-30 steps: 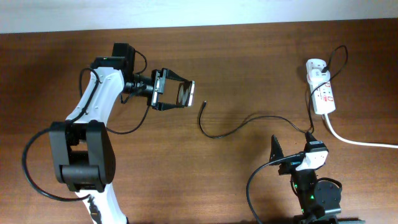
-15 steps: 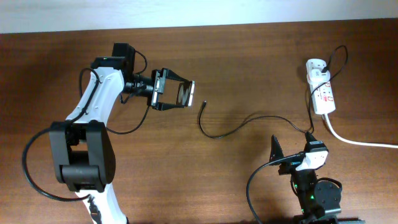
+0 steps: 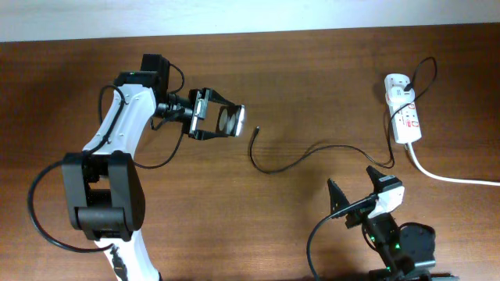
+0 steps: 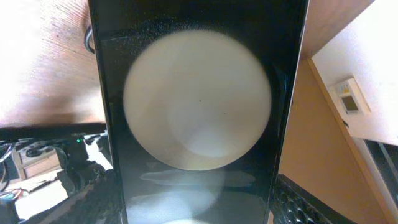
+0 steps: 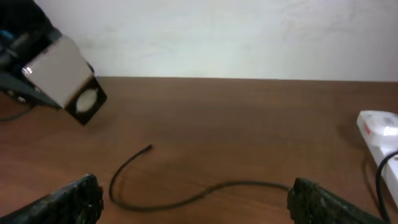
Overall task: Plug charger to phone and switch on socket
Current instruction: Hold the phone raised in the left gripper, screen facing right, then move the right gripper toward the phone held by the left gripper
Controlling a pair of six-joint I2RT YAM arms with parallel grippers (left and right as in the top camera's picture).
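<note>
The phone (image 3: 233,120) is held off the table by my left gripper (image 3: 221,119), which is shut on its sides. In the left wrist view the phone (image 4: 198,106) fills the frame, its glossy black face showing a big white round spot. The charger (image 3: 301,158) is a thin black cable lying loose on the table, its tip (image 3: 256,131) just right of the phone and apart from it. The white socket (image 3: 405,117) lies at the far right. My right gripper (image 3: 355,186) is open and empty near the front edge, with the charger (image 5: 186,199) ahead of it.
The socket's thick white cord (image 3: 453,178) runs off the right edge. The right wrist view shows the held phone (image 5: 81,93) at upper left, the socket (image 5: 378,132) at right, and a white wall behind the table.
My right arm has shifted a little and its gripper has swung slightly left, showing both open fingers. The left gripper has tilted the phone a little; its round spot now shows more clearly.
</note>
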